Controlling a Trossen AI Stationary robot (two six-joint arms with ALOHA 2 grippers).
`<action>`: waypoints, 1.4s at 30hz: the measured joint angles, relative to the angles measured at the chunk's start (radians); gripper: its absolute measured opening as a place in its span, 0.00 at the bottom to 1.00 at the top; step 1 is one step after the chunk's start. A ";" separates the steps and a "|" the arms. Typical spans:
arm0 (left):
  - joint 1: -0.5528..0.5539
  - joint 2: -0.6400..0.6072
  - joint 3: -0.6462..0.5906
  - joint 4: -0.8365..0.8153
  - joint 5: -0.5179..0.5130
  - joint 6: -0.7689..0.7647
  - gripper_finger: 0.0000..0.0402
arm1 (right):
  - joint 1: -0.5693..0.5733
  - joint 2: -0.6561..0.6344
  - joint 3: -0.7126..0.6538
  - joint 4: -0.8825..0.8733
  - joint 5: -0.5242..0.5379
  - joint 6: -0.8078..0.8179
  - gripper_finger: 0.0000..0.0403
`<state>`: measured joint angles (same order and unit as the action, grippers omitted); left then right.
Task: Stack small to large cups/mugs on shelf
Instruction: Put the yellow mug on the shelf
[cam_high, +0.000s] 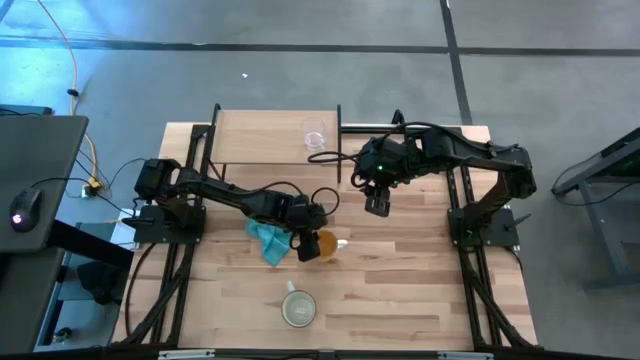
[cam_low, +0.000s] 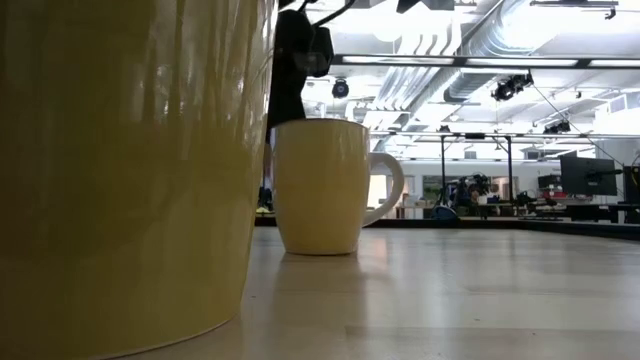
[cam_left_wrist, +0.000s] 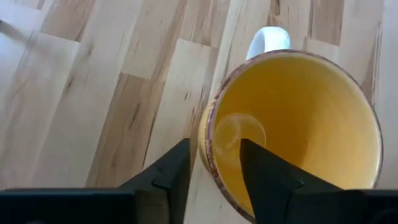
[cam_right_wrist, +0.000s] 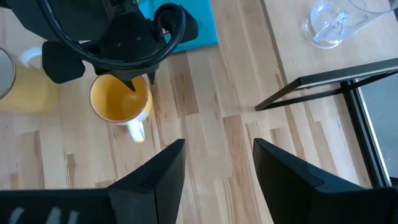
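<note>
My left claw (cam_left_wrist: 214, 168) straddles the orange mug's (cam_high: 324, 243) rim mid-table, one finger inside, one outside, the teal cloth (cam_high: 267, 240) just left. My right claw (cam_right_wrist: 214, 168) hangs open near the shelf (cam_high: 270, 135), which carries the glass cup (cam_high: 315, 135). The cream mug (cam_high: 298, 307) stands near.

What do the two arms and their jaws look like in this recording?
Both arms are dark, jointed and black-framed at the base, with looping black cables along them. A green light glows on the right arm. The left gripper and right gripper end in flat, wedge-shaped black jaws.
</note>
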<state>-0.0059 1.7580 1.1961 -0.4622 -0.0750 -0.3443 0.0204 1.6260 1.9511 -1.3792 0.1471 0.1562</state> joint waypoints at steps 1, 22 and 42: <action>0.000 0.000 0.000 0.000 -0.008 0.000 0.28 | 0.000 0.000 0.000 0.000 0.000 0.000 0.45; 0.004 -0.001 0.082 -0.159 -0.105 0.069 0.01 | 0.000 0.000 0.000 -0.002 0.000 -0.008 0.45; 0.205 -0.168 0.184 -0.444 -0.027 0.257 0.01 | 0.016 -0.020 -0.001 -0.083 -0.009 -0.026 0.45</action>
<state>0.1989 1.5903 1.3804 -0.9057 -0.1019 -0.0877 0.0360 1.6063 1.9499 -1.4626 0.1379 0.1299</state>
